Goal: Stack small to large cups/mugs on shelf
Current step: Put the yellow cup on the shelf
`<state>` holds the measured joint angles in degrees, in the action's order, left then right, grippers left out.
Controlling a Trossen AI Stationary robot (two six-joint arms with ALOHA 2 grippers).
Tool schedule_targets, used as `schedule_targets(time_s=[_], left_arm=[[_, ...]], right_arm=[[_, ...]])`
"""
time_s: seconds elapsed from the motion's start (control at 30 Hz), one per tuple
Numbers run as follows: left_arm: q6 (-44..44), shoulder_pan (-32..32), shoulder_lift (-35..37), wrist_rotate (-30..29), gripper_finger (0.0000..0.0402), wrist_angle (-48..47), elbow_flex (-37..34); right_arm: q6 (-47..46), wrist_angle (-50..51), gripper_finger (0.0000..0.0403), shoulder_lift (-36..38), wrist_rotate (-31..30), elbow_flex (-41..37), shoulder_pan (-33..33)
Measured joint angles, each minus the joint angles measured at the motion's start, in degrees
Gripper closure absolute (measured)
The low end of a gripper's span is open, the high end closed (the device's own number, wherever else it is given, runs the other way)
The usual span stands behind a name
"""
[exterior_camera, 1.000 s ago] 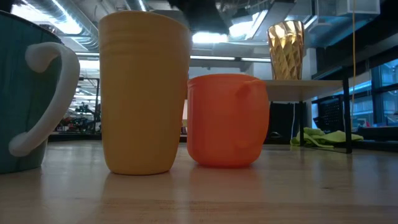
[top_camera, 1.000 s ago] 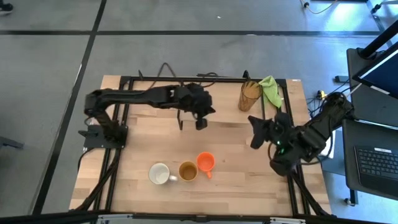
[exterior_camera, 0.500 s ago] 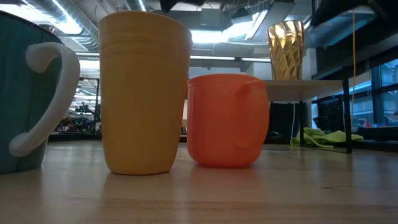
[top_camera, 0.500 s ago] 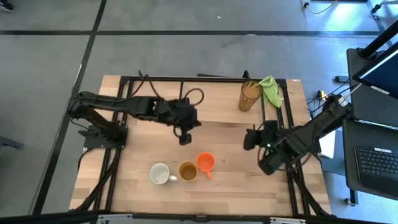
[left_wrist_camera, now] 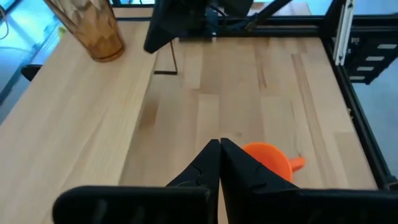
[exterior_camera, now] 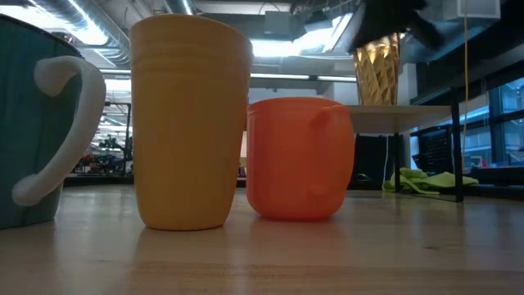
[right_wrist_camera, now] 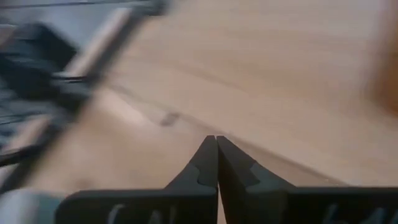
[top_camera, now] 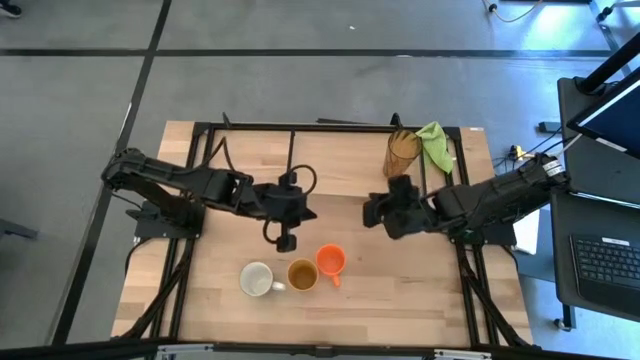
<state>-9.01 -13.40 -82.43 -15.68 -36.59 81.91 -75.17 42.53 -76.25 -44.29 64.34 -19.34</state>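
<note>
We saw the tumbler (top_camera: 402,152) shelved — three cups (top_camera: 301,273) left on the tabletop (top_camera: 220,300), both end effectors (top_camera: 287,240) pressed together, empty.

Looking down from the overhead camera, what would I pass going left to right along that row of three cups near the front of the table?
White mug → tan-yellow mug → orange cup.
</note>
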Motion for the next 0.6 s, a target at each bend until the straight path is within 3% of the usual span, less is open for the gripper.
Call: schedule_targets(time_s=[0.17, 0.3, 0.47, 0.6], left_arm=[[-1.16, -0.82, 0.00, -0.27, 0.0397, -0.35, 0.00], [-1.18, -0.74, 0.00, -1.58, 0.0392, -0.34, 0.00], [-1.53, 0.14, 0.00, -1.73, 0.0397, -0.25, 0.00], [-1.57, 0.75, 0.00, -1.73, 0.0400, -0.22, 0.00]], right_arm=[[13.44, -20.96, 0.0402, -0.01, 3.63, 0.36, 0.03], [27.61, -24.97, 0.0401, -0.05, 3.46, 6.07, -0.78], [46.90, -20.88, 0.0400, -0.04, -1.04, 17.49, -0.80], [52.95, -6.17, 0.0394, 0.04, -7.40, 25.86, 0.06]])
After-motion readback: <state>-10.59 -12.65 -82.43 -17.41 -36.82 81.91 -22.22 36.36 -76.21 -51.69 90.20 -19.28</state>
